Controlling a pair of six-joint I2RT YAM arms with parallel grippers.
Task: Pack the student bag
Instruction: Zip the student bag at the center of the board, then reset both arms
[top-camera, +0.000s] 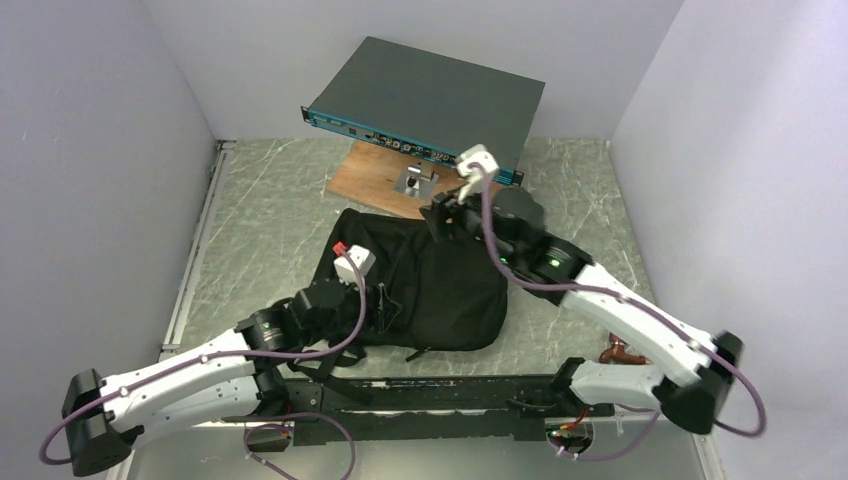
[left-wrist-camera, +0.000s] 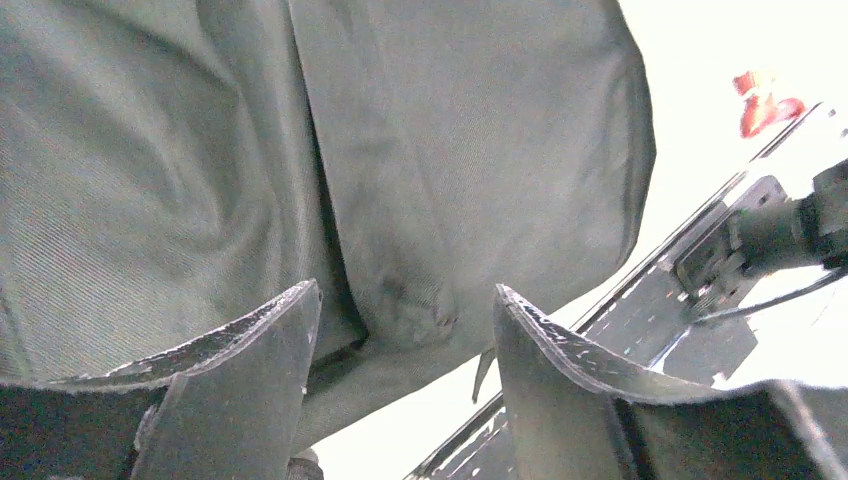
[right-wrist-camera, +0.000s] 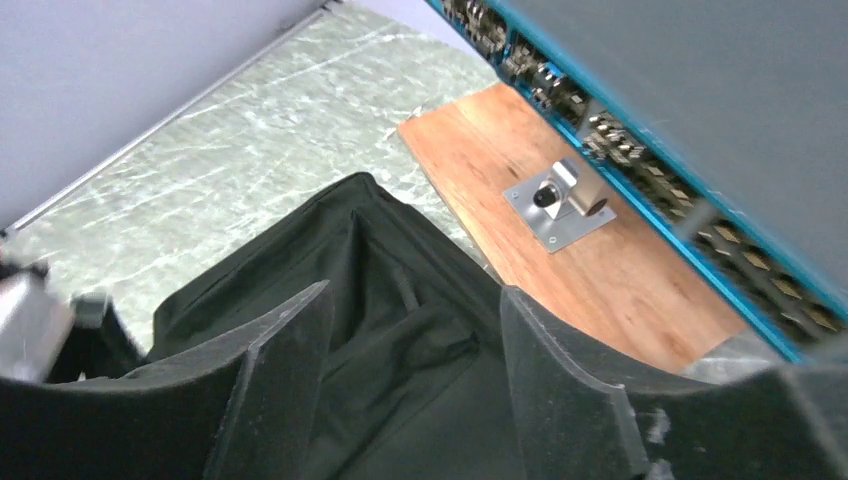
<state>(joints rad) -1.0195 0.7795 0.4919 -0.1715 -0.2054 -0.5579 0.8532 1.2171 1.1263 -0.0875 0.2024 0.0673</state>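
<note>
1. At the near right, a small reddish object (top-camera: 620, 352) lies on the table (top-camera: 260, 210) beside the right arm. It is too small to identify.
2. The left gripper (left-wrist-camera: 405, 290) hangs over the near left part of the student bag (top-camera: 440, 290). Its jaws are wide apart with nothing between them, and a fabric fold lies just beyond the tips.
3. The student bag lies limp in the middle of the table, straps trailing toward the near edge.
4. The right gripper (right-wrist-camera: 415, 290) hovers over the bag's far edge, jaws also wide and empty.
5. The step looks like taking hold of the bag to open it. Each gripper should pinch a single raised fold, not several layers, and both should lift evenly.
6. Farther off, a wooden board (top-camera: 365, 175) carrying a metal bracket (right-wrist-camera: 557, 200) sits just beside the bag, with a rack device (top-camera: 430, 95) above it. The right arm should keep clear of both.
</note>
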